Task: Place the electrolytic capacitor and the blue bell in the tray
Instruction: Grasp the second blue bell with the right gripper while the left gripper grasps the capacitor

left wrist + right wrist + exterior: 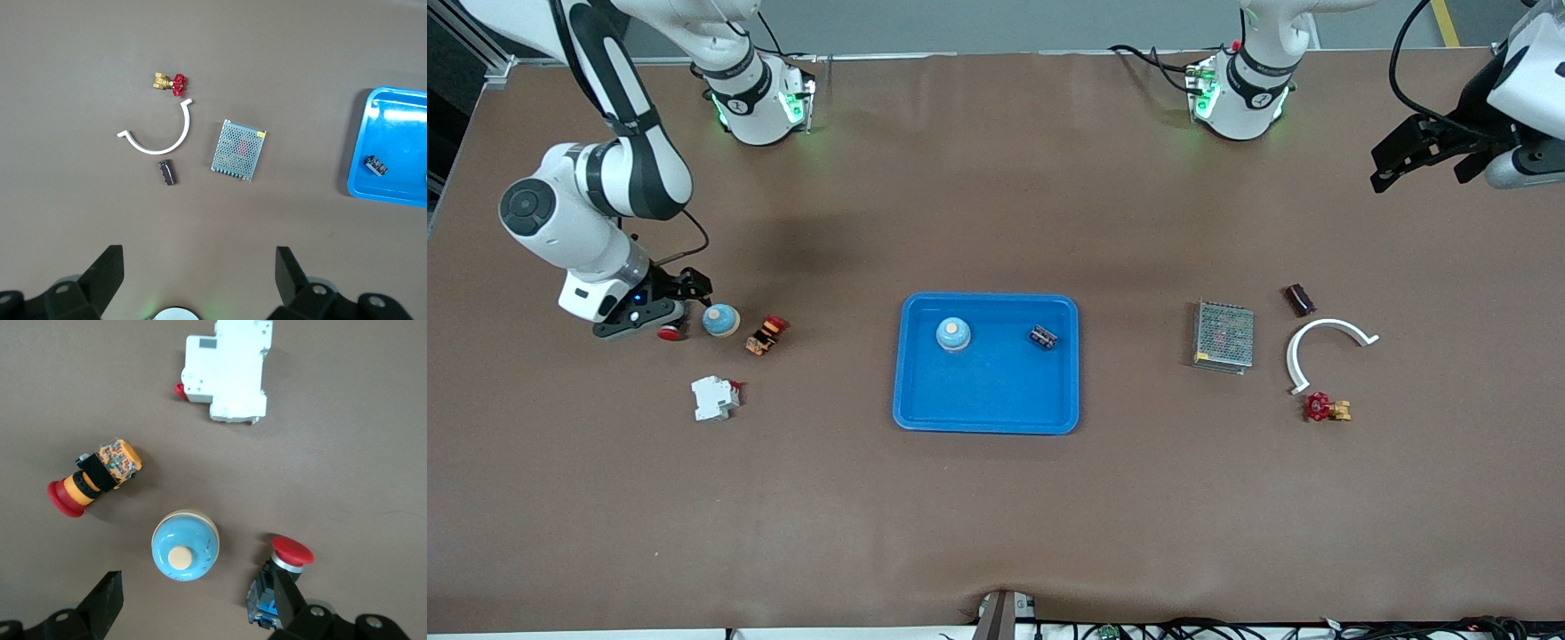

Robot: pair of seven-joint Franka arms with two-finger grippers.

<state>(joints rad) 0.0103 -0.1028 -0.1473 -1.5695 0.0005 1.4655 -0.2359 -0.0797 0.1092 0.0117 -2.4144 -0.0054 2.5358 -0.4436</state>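
Note:
The bright blue tray (987, 411) lies mid-table. In it sit a blue bell (953, 334) with a cream knob and a small dark electrolytic capacitor (1043, 337) (375, 165). Another blue bell (720, 320) (185, 544) stands on the table toward the right arm's end. My right gripper (676, 307) (197, 587) hangs open just beside that bell, holding nothing. A dark capacitor (1299, 300) (167, 172) lies on the table toward the left arm's end. My left gripper (1418, 169) (199, 259) is open and empty, raised high over the table's corner by its base.
Beside the right gripper lie a red push button (669, 332) (283, 580), an orange-bodied button (767, 334) (97, 477) and a white breaker (715, 397) (227, 370). Toward the left arm's end are a mesh power supply (1224, 336), a white arc (1325, 347) and a red valve (1327, 408).

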